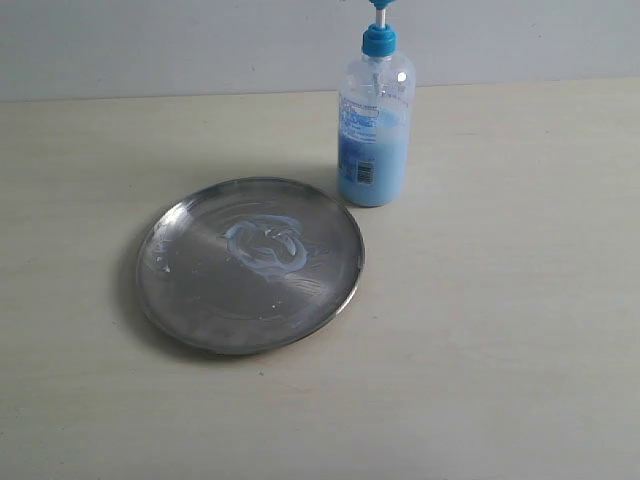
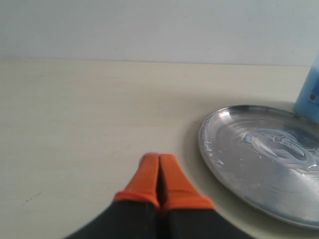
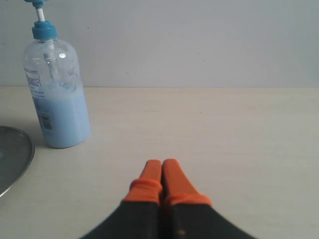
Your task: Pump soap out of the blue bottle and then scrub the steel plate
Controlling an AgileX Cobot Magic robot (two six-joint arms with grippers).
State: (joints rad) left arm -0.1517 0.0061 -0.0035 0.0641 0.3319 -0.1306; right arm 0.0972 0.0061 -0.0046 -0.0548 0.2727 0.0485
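On the pale table [image 1: 500, 350], steel plate [image 1: 195, 295] lies near the closed, empty left gripper [image 2: 159, 159] and right gripper [image 3: 162, 163].

Steel plate [image 1: 195, 305]: shiny reflective metal, smooth, with creamy wet soap [image 1: 268, 246] smeared at centre. Blue bottle [image 1: 374, 135] at plate's 1 o'clock: clear glossy plastic, printed label. Table [image 1: 500, 350]: matt, pale, smooth wood-look.

One blue bottle [image 1: 374, 140]. One steel plate [image 1: 190, 290]. One soap smear [image 1: 268, 246]. Two grippers: left gripper [image 2: 159, 157], right gripper [image 3: 162, 162]; two orange fingers [image 2: 172, 179] each. One bench [image 1: 500, 350].
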